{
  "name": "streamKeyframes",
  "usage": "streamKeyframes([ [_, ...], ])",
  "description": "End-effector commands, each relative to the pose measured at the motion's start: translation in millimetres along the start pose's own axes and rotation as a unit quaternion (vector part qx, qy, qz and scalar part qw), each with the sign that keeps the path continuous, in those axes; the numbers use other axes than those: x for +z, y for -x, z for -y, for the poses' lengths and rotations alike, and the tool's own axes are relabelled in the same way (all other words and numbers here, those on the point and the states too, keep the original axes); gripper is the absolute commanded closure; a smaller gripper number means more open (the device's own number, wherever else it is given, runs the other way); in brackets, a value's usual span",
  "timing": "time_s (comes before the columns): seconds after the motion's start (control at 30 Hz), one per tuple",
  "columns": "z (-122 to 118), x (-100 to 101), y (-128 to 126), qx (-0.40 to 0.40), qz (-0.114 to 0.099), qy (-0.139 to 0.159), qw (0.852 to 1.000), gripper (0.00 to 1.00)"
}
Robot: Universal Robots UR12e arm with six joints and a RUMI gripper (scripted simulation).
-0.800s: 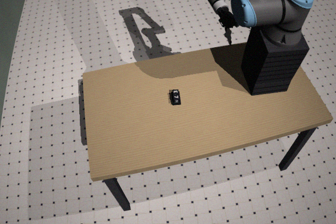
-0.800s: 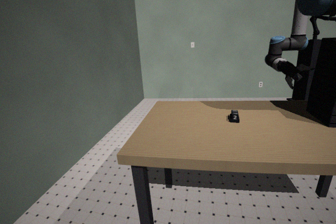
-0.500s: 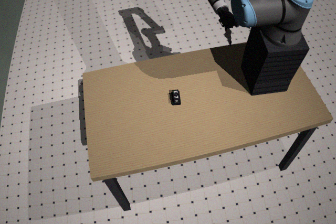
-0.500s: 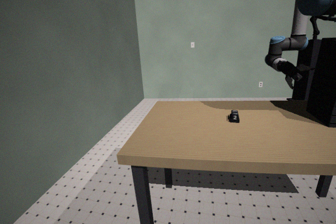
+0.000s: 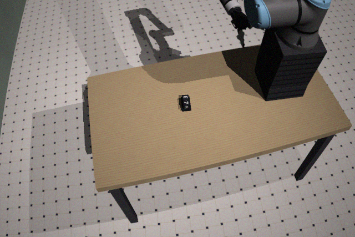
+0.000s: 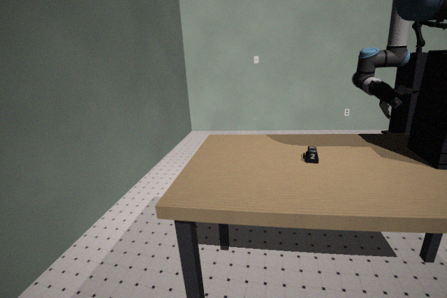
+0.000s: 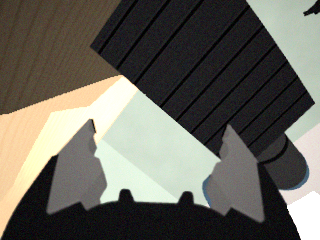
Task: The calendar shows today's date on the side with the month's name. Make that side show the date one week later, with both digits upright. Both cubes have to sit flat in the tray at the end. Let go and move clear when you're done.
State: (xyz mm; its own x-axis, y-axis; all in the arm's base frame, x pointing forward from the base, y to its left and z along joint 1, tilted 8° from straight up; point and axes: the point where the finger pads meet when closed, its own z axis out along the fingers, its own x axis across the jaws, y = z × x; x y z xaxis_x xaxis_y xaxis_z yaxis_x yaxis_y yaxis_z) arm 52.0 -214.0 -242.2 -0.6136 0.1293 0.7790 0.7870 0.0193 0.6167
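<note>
The small black calendar with white figures sits on the rectangular wood-topped counter, well apart from the ribbed black pedestal that carries the arm. In the top view a 3, a 7 and a mark like an N or a 2 can be made out along it, and the exterior view shows a 2 on the end towards the camera. Which of these belongs to the side with the month's name, and so what date it shows, cannot be told; nor can the tray be told from the cubes. The grey-tipped black jaws are spread wide with nothing between them, up near the pedestal and far from the calendar. Judging by this, the work is at its very start: reading the date, adding seven days, turning or swapping whichever cubes need it, and seating both flat with digits upright probably all remain. The likely next step is an approach to the calendar.
</note>
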Motion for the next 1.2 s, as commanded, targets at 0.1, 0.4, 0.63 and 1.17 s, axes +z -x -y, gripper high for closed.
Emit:
streamKeyframes([
  [0.1, -3.0, -1.2, 7.9, -0.011, 0.006, -0.017, 1.0, 0.0],
  [0.4, -12.6, -3.7, 31.3, -0.045, 0.019, -0.068, 0.996, 0.0],
  [0.63, -32.2, -7.8, 69.7, -0.111, 0.035, -0.153, 0.981, 0.0],
  [1.17, -83.8, -10.6, 135.9, -0.25, 0.041, -0.304, 0.918, 0.0],
])
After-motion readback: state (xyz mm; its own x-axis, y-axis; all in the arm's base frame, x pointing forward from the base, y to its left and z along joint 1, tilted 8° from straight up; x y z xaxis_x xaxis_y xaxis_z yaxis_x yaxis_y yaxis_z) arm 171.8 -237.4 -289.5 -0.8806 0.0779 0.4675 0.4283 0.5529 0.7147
